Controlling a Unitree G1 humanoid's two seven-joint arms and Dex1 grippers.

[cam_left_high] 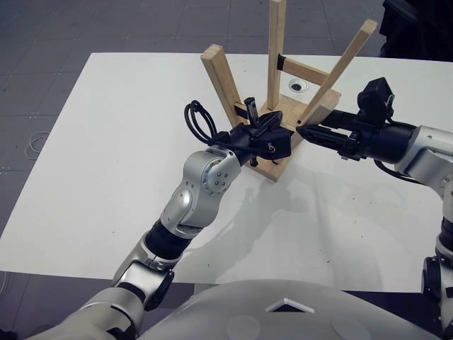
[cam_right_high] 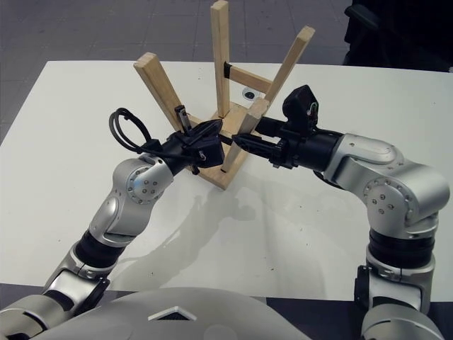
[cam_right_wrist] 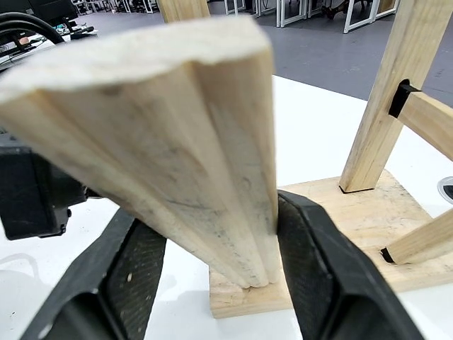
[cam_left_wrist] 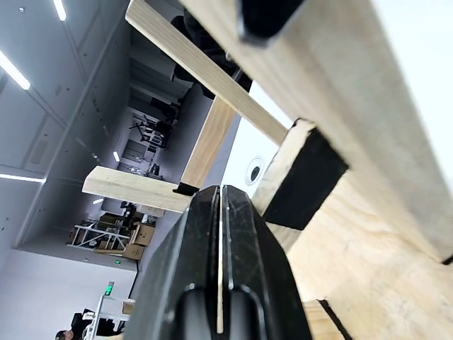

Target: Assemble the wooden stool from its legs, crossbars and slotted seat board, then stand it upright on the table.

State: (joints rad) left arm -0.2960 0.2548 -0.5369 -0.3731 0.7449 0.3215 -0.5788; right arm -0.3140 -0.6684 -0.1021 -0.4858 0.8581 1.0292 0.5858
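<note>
Four legs rise from the slotted seat board (cam_left_high: 272, 168), which lies upside down on the surface (cam_left_high: 106, 142); assembly appears nearly done. The right hand (cam_right_high: 239, 144) pinches the short near leg (cam_right_wrist: 191, 142) close to its upper end. The left hand (cam_left_high: 267, 136), fingers pressed together, is held above the board. The next move is probably to seat that leg fully, then turn the stool over. The crossbar (cam_left_high: 306, 69) and neighbouring legs crowd both hands.

An upturned wooden stool (cam_left_high: 276, 49) rests tilted on the white tabletop (cam_left_high: 106, 177). The left gripper (cam_left_high: 272, 134) is held above its seat board (cam_left_high: 272, 168); the right gripper (cam_left_high: 306, 132) meets the near leg (cam_left_high: 318, 113).
</note>
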